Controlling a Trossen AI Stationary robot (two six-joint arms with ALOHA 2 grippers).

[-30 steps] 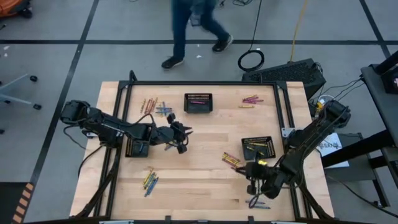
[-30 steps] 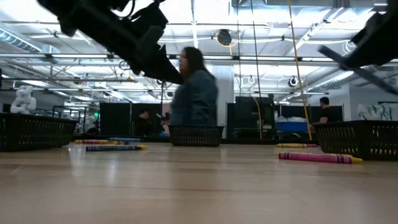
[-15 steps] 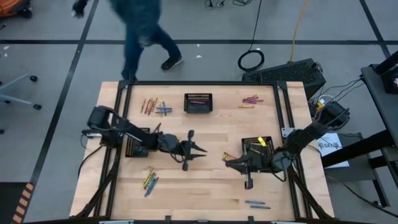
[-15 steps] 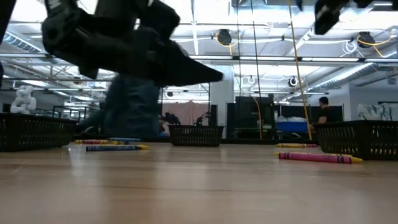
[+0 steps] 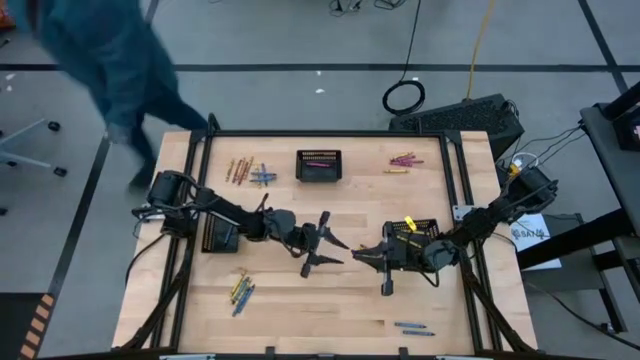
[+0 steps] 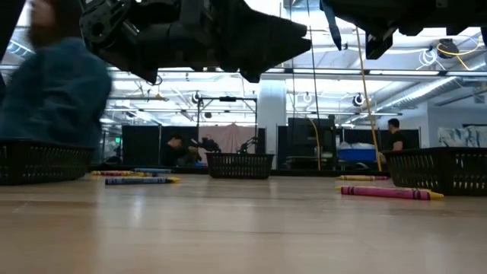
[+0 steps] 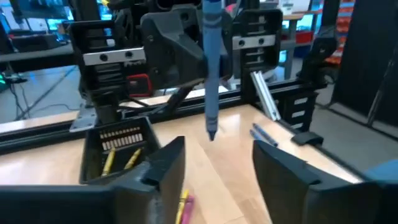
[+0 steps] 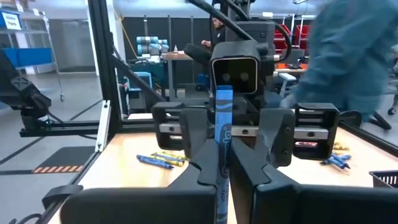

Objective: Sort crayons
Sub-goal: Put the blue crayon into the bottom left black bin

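Note:
My right gripper point(image 5: 383, 265) point(image 8: 222, 180) is shut on a blue crayon point(image 8: 222, 124) above the table's middle. My left gripper point(image 5: 325, 243) point(image 7: 214, 149) faces it from the left, open. Its two fingers stand on either side of the crayon's pointed tip point(image 7: 211, 130) without touching it. Other crayons lie in groups on the table: far left point(image 5: 250, 172), far right point(image 5: 402, 160), near left point(image 5: 241, 290) and near right point(image 5: 412, 327). One more lies in the far basket point(image 5: 318, 165). My right gripper pinches the blue crayon between its two fingers at its back part point(image 8: 221, 186). It comes about level from the table's right side. The crayon stands upright across the fingers, tip down, clear of the table.
One black mesh basket point(image 5: 220, 235) sits under my left arm and another point(image 5: 415, 235) beside my right arm. A black frame point(image 5: 330, 133) runs round the table. A person in blue point(image 5: 100, 70) walks past the far left corner.
My right gripper has risen from the near-right crayons and gone toward the table's middle. My left gripper has gone toward the table's middle to meet it and has opened wider. The person has walked leftward behind the table.

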